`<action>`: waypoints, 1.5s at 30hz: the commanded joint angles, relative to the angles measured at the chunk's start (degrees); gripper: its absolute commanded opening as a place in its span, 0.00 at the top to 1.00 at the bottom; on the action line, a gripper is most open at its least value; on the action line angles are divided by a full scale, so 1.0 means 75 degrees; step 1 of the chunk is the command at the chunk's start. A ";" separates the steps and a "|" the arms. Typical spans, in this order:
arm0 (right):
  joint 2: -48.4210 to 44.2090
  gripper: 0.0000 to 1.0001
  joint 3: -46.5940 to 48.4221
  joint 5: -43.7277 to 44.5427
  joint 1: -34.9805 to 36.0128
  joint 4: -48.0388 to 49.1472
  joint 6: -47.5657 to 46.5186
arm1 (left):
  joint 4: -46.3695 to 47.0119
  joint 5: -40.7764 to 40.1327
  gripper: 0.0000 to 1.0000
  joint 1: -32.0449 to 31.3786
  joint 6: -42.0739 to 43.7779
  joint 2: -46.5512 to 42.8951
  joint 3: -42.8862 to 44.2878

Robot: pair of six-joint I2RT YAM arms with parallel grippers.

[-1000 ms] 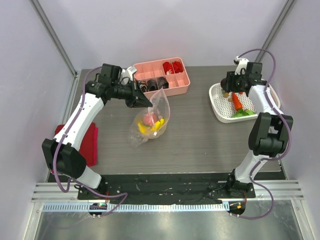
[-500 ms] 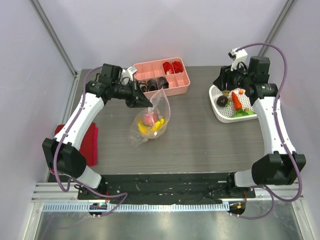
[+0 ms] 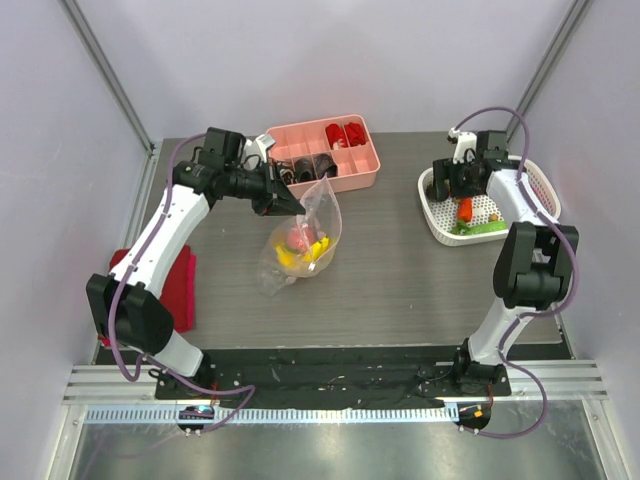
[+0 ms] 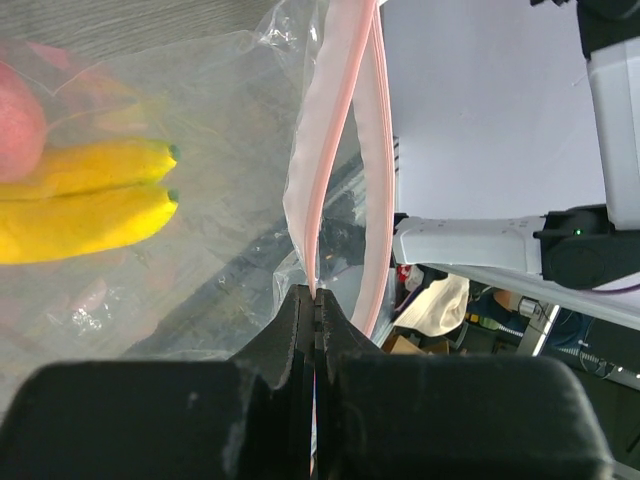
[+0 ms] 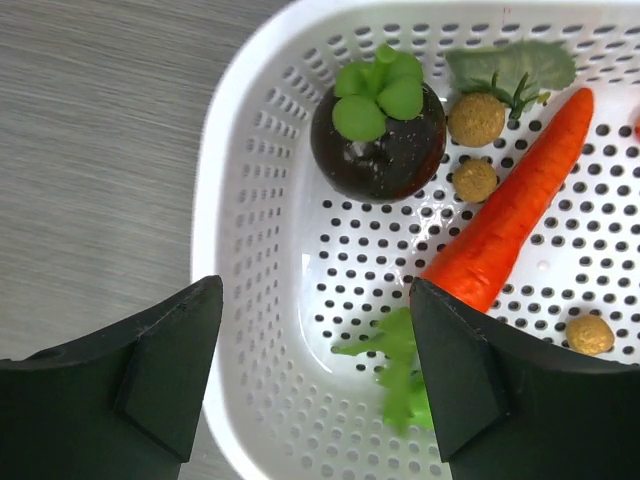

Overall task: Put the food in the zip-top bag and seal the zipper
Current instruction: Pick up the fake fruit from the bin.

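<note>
The surface (image 3: 400, 270) is grey with a fine wood grain. The zip-top bag (image 3: 300, 240) is clear; its zipper (image 4: 335, 120) is pale pink. Inside the bag, two bananas (image 4: 85, 205) are yellow with dark green tips, beside a pinkish-red fruit (image 4: 15, 110). The basket (image 5: 250, 200) is white, dotted with round holes; it holds an orange carrot (image 5: 510, 220), a near-black fruit (image 5: 390, 165) with a green cap, and tan balls (image 5: 475, 118). The tray (image 3: 330, 183) is salmon pink, the cloth (image 3: 175, 285) red, the right fingers (image 5: 165, 375) black.

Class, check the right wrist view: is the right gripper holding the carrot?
No, the carrot lies on the floor of the basket, and the right gripper stands open, gripping nothing.
</note>
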 commanded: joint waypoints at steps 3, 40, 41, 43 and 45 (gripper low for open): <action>0.0544 0.20 0.0482 0.0505 -0.0006 0.0892 0.0559 | 0.0021 0.0190 1.00 0.0039 0.0170 0.0093 0.0026; -0.0789 0.61 0.0973 -0.0991 -0.0018 0.0836 0.0944 | -0.0014 0.0178 1.00 0.0062 0.0217 0.0012 -0.0033; -0.0999 0.62 0.1056 -0.1390 0.0052 0.0788 0.1074 | -0.0014 0.0201 1.00 0.0062 0.0217 -0.0012 -0.0044; -0.1644 0.62 0.1185 -0.2386 0.0483 0.0776 0.1448 | -0.0014 0.0213 1.00 0.0062 0.0217 0.0023 -0.0044; -0.2252 0.62 0.1197 -0.3135 0.1011 0.0927 0.1707 | -0.0002 0.0283 1.00 0.0062 0.0182 0.0047 -0.0044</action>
